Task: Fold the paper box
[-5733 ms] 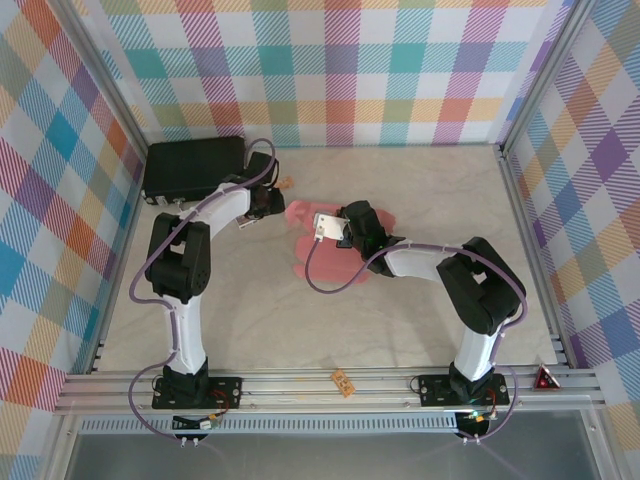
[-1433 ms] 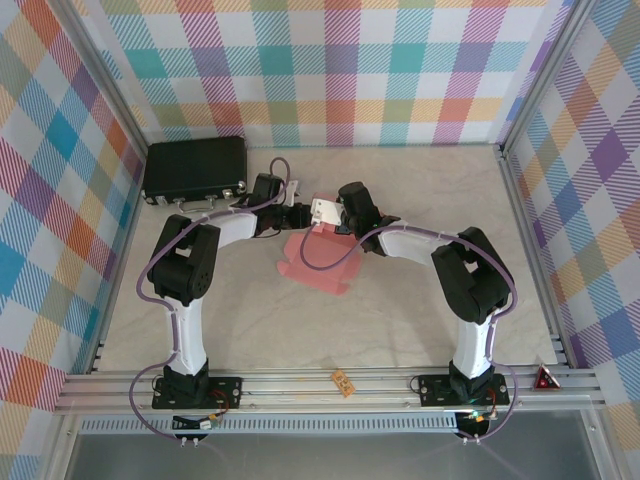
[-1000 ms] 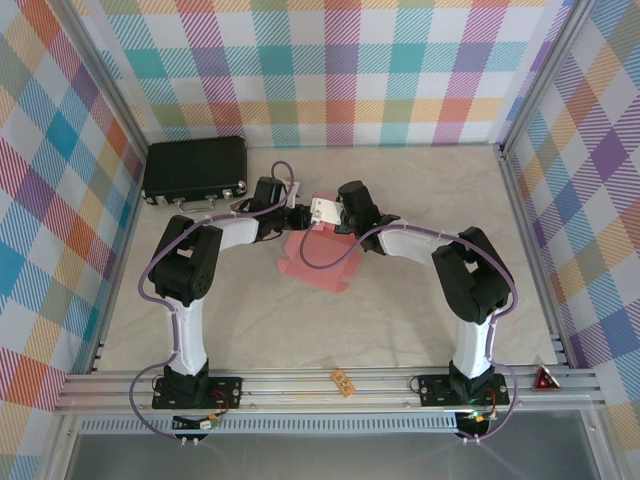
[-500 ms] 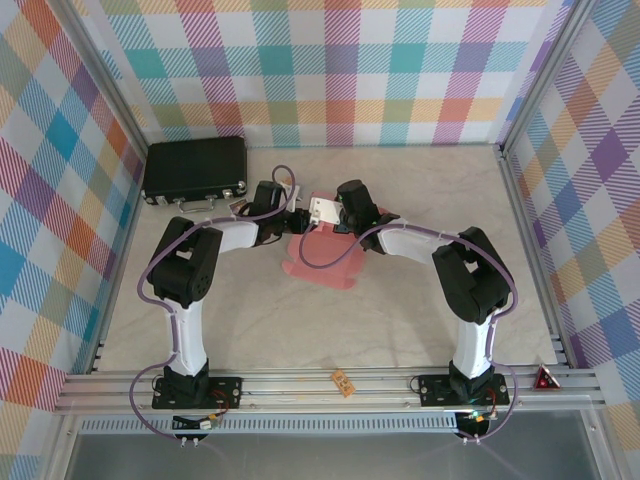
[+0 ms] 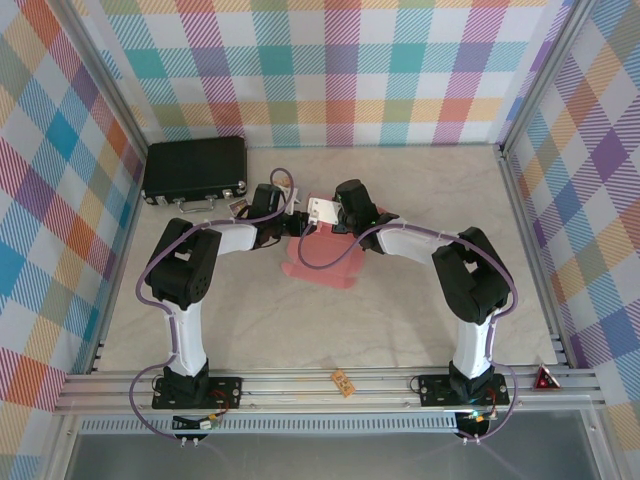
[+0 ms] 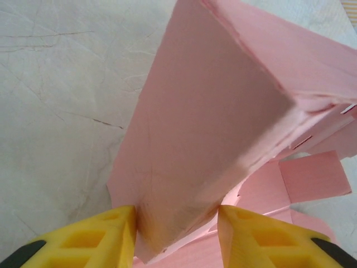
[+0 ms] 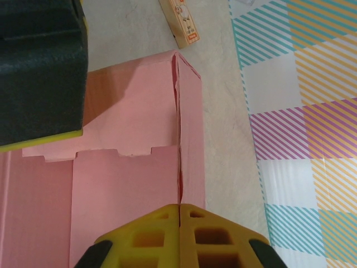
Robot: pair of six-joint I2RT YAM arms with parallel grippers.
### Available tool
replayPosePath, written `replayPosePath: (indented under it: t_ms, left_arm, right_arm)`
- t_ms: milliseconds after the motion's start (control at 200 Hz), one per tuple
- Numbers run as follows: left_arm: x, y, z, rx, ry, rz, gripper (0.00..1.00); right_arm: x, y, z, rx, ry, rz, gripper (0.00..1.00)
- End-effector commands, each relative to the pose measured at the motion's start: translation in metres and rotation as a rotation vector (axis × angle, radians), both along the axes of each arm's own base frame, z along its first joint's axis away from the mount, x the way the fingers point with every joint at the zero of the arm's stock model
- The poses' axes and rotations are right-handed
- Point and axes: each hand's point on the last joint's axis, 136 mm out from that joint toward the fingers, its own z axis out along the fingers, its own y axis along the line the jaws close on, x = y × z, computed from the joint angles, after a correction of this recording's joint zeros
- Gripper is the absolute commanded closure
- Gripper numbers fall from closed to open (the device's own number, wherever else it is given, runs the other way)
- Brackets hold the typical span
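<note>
The salmon-pink paper box (image 5: pixel 325 262) lies partly folded mid-table between both arms. In the left wrist view one doubled wall of the paper box (image 6: pixel 212 123) stands up and fills the gap of my left gripper (image 6: pixel 175 215), touching both yellow fingers (image 6: pixel 106 234). My left gripper (image 5: pixel 293 224) reaches the box from the left. My right gripper (image 7: pixel 179 207) is shut, and the thin upright edge of the paper box (image 7: pixel 122 184) runs into the seam between its fingers. It (image 5: pixel 322 222) comes in from the right, close to the left gripper's black body (image 7: pixel 39 67).
A black hard case (image 5: pixel 195 168) lies at the back left. A small tan block (image 7: pixel 178 22) rests on the table just beyond the box. Plaid walls and metal frame posts enclose the table. An orange tag (image 5: pixel 343 381) sits on the near rail.
The left gripper's jaws have widened around the folded wall. The box's near edge has shifted slightly on the table. The right gripper has stayed shut in place.
</note>
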Motion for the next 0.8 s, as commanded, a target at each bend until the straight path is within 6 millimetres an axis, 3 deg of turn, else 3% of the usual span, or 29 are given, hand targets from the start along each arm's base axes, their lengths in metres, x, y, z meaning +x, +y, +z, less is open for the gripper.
replayPosePath:
  t_ms: [0,120,350,795]
  left_arm:
    - [0.007,0.004,0.026,-0.038,-0.076,0.037,0.57]
    - [0.011,0.013,0.030,-0.032,-0.105,0.081,0.51]
    - [0.010,0.009,0.025,-0.029,-0.100,0.047,0.50]
    - [-0.009,0.017,0.014,0.020,-0.106,0.014,0.48]
  right_arm:
    - [-0.010,0.013,-0.012,-0.004,0.054,0.054,1.00]
    - [-0.010,0.014,-0.012,-0.005,0.054,0.057,1.00]
    - [-0.010,0.014,-0.010,-0.004,0.055,0.063,1.00]
    - [-0.023,0.019,-0.013,0.004,0.073,0.095,1.00]
